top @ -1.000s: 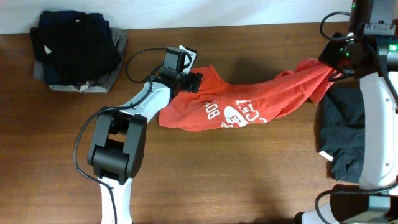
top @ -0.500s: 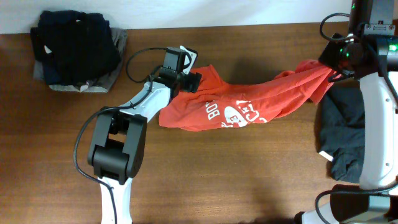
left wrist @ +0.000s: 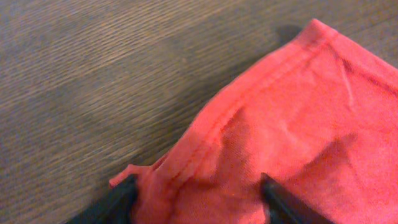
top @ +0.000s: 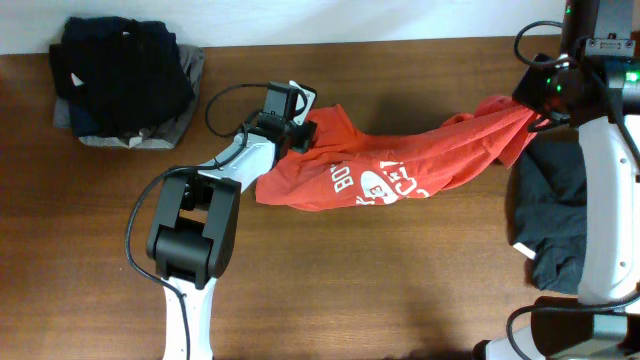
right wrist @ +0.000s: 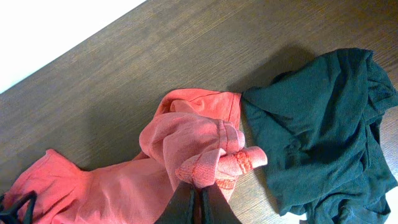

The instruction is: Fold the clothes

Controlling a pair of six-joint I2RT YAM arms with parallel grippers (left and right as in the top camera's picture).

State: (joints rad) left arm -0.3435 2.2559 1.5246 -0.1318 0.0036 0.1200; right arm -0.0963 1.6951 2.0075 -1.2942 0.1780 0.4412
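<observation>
The red-orange T-shirt (top: 400, 170) lies stretched across the brown table, white lettering up. My left gripper (top: 305, 130) is low at its left corner. In the left wrist view the hem corner (left wrist: 205, 143) lies between the two dark fingertips (left wrist: 124, 199), which stand apart on either side of the fabric; the left gripper (left wrist: 202, 202) is open around it. My right gripper (top: 530, 100) holds the shirt's right end lifted. In the right wrist view the right gripper (right wrist: 199, 199) is shut on a bunched fold of the T-shirt (right wrist: 193, 143).
A charcoal-black garment (top: 550, 220) lies crumpled at the right edge beside the right arm, also visible as the dark garment (right wrist: 317, 124). A pile of navy and grey clothes (top: 125, 80) sits at the far left corner. The left arm's cable (top: 215, 105) loops near the wrist.
The left gripper's jaws have narrowed around the shirt's left corner, and its wrist has shifted slightly. The right gripper and the shirt's right end have stayed put.
</observation>
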